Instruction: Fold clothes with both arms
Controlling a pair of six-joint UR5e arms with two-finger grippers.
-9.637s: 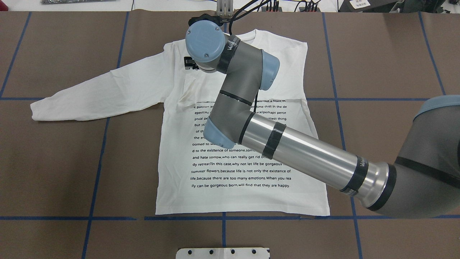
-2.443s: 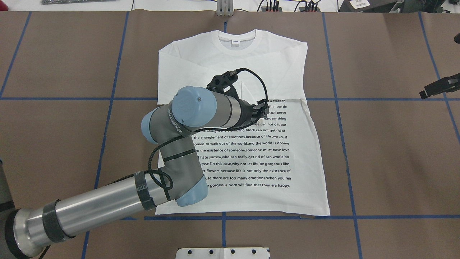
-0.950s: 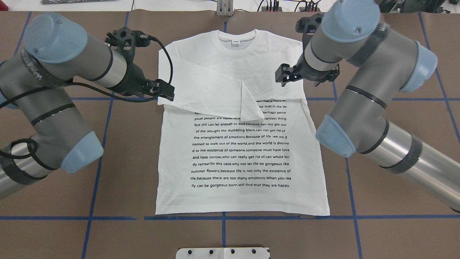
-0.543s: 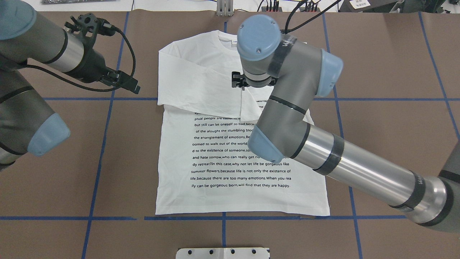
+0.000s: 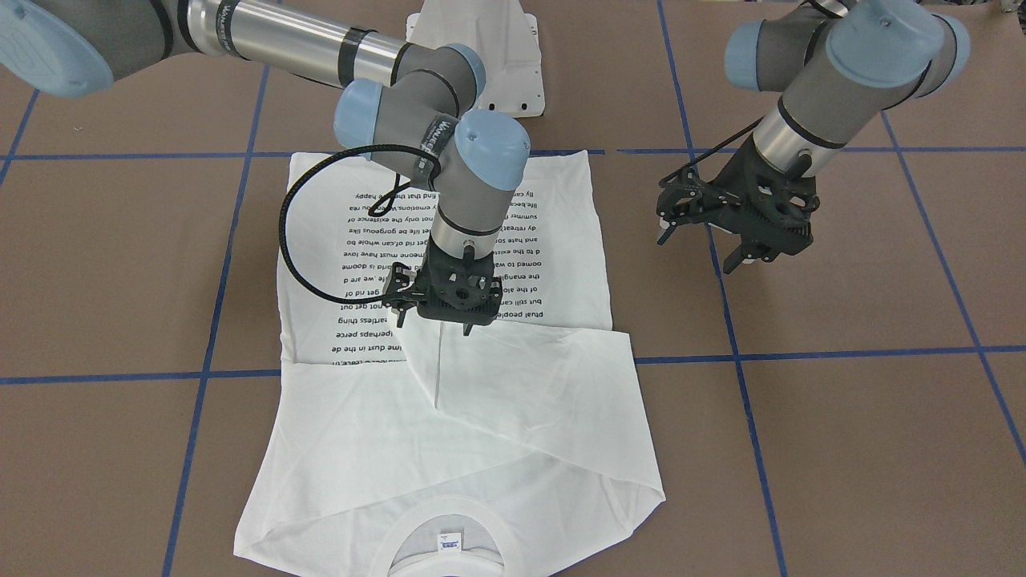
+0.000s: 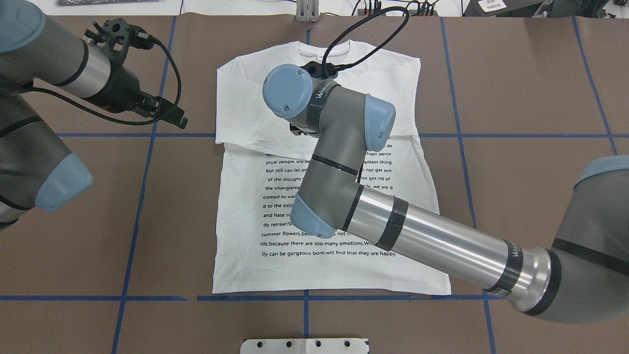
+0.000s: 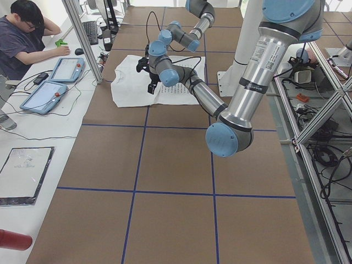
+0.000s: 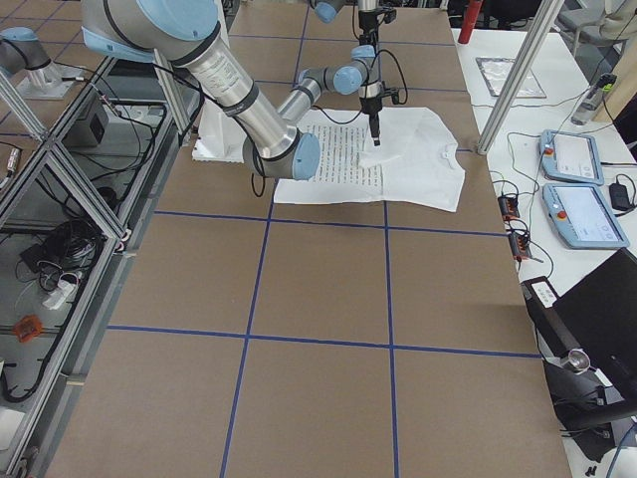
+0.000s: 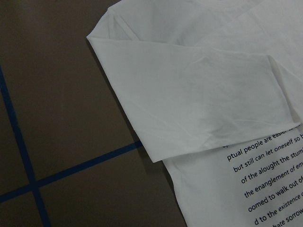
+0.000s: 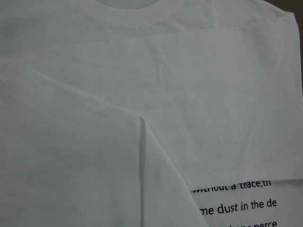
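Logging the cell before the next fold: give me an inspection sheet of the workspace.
Surface: brown table cover, blue tape grid.
Job's things: white T-shirt flat, print up, sleeves folded across chest.
Clutter: nothing seen.
Grippers: right gripper over folded sleeves, open; left gripper open, off the shirt.
Cables: black cable loops from right wrist above shirt.
Surroundings: person seated at side bench with two pendants.

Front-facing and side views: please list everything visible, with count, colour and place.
table: one, brown, blue tape grid.
long-sleeved T-shirt: one, white with black text, flat on table, sleeves folded across chest.
neck label: one, blue-white, inside collar.
pedestal: one, white, at robot's base.
teach pendants: two, grey-blue, side bench.
person: one, dark shirt, seated beside pendants.
left gripper: one, black, open, over bare table beside shirt.
right gripper: one, black, open, over folded sleeves.
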